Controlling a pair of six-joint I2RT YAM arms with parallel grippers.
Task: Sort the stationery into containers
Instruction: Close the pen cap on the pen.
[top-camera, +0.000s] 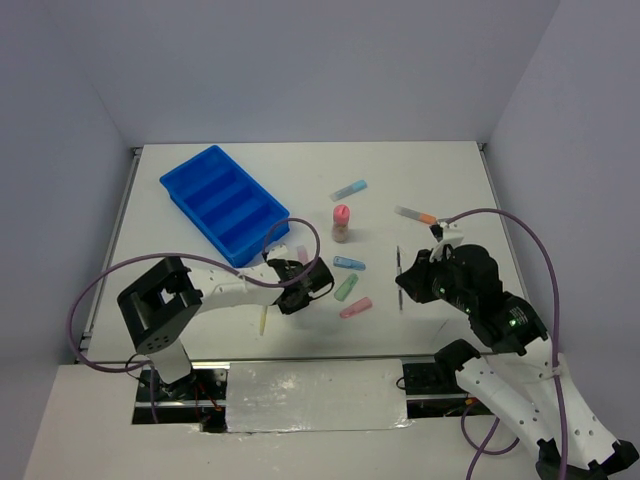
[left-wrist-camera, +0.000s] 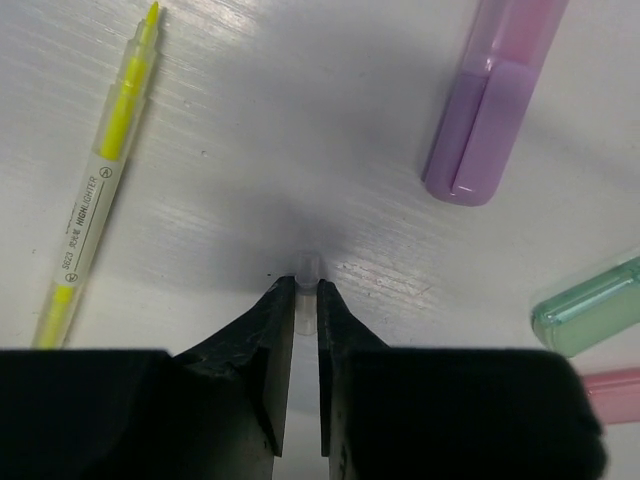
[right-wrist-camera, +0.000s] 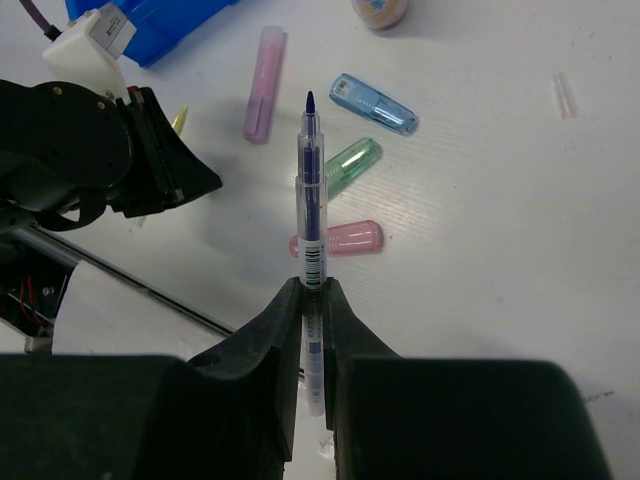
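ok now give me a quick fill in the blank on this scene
1. The pen is held by the ____ gripper.
2. The tray has ____ compartments.
3. The bottle has a ____ cap.
4. The left gripper is shut on a clear piece beside a ____ highlighter.
Missing words: right, four, pink, yellow.

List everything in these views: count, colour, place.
tray: 1, blue, far left of table
blue sticks: 2, blue, far centre and mid-table
green stick: 1, green, mid-table
pink stick: 1, pink, nearest the arms
purple stick: 1, purple, left of cluster
highlighter: 1, yellow, near left
bottle: 1, pink cap, centre
marker: 1, orange tip, far right
pen: 1, dark blue, in right pincer
clear pieces: 2, clear, one in left pincer, one on table
left pincer: black, shut on clear piece
right pincer: black, shut on pen
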